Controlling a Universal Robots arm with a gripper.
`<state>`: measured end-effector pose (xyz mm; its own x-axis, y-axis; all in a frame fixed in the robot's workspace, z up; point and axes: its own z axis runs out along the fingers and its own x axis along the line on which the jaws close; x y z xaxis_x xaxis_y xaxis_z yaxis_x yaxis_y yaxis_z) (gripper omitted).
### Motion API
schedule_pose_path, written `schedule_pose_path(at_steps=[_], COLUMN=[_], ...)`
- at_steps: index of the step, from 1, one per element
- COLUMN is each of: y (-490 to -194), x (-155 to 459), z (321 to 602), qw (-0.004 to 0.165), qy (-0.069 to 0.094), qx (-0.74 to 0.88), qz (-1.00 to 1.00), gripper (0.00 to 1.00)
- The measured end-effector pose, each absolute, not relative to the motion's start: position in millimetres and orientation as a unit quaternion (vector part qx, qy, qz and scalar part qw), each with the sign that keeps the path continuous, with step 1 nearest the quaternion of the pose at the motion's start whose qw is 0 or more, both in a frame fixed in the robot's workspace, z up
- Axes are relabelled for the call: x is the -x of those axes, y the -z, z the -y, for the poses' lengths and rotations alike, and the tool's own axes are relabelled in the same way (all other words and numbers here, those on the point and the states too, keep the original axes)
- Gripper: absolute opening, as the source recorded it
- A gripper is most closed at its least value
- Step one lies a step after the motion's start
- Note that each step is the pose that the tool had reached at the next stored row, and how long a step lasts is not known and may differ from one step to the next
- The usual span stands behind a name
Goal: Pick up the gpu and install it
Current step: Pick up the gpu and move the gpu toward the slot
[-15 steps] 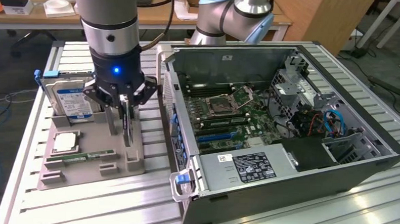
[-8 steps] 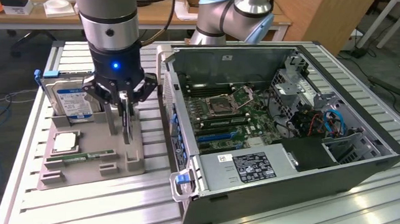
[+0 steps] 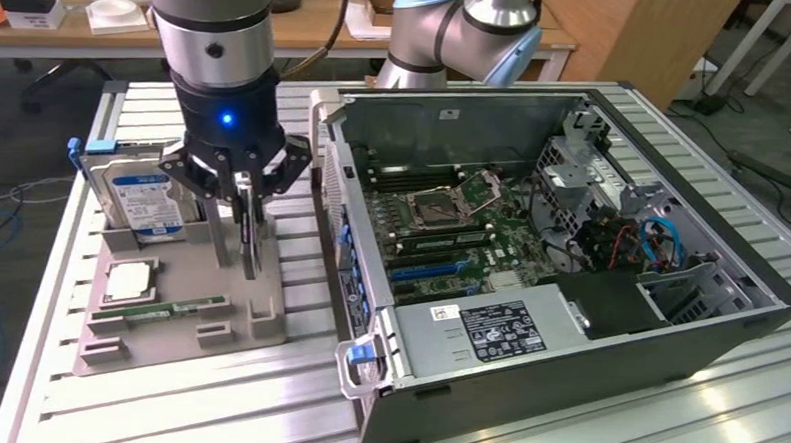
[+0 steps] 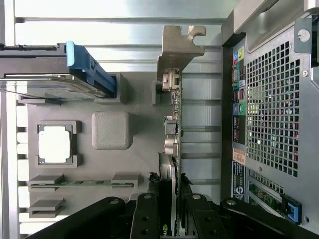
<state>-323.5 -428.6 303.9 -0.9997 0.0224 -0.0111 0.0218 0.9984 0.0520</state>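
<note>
The gpu (image 3: 248, 240) hangs edge-on as a thin upright card over the grey parts tray (image 3: 251, 320), its lower end close to the tray; I cannot tell whether it touches it. My gripper (image 3: 242, 190) is shut on the card's upper part. In the wrist view the gpu (image 4: 173, 124) runs away from my gripper (image 4: 168, 209), and its metal bracket (image 4: 179, 47) is at the far end. The black fingers (image 4: 147, 214) press on both faces of the card.
The open computer case (image 3: 555, 238) lies to the exterior view's right of the tray, with its motherboard (image 3: 462, 234) exposed. On the tray stand a blue-labelled hard drive (image 3: 143, 200), a CPU (image 3: 129, 282) and a RAM stick (image 3: 158, 309).
</note>
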Motion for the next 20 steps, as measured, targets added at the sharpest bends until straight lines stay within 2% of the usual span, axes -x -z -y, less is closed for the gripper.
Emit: schedule_pose_path(at_steps=[20], y=[-325.2], x=[323.5], z=[428.6], qw=[0.006], qy=[-0.027], qx=[-0.011], qz=[-1.000], gripper=[0.26])
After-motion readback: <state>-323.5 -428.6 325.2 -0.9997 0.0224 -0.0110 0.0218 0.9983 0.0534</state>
